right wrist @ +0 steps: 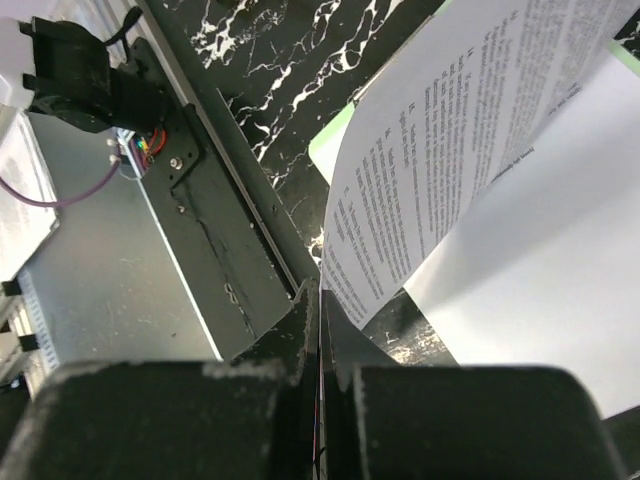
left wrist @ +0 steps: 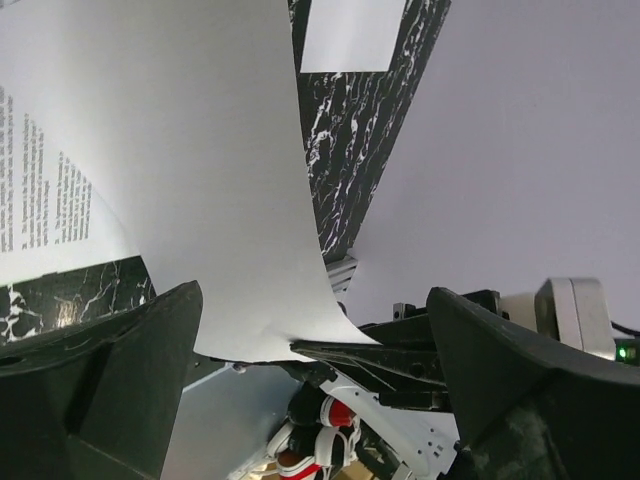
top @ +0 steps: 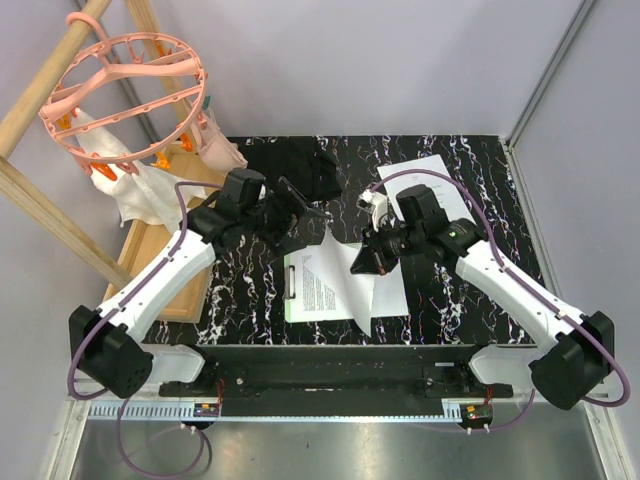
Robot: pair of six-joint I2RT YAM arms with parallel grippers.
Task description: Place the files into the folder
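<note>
The light-green folder (top: 289, 300) lies flat at the table's near middle, with its dark clip on the left edge. A printed sheet (top: 322, 285) rests on it and curls up at its right side. My right gripper (top: 359, 267) is shut on that sheet's edge (right wrist: 450, 150) and holds it lifted. A blank sheet (top: 388, 296) lies under it and also shows in the right wrist view (right wrist: 540, 290). My left gripper (top: 310, 222) is open and empty, just behind the lifted sheet (left wrist: 200, 150). Another printed sheet (top: 422, 172) lies at the back right.
A black fabric piece (top: 300, 165) lies at the back middle. A pink round hanger (top: 125, 95) on a wooden frame with a white cloth (top: 145, 195) stands at the back left, above a wooden board (top: 140, 260). Grey walls close in the table.
</note>
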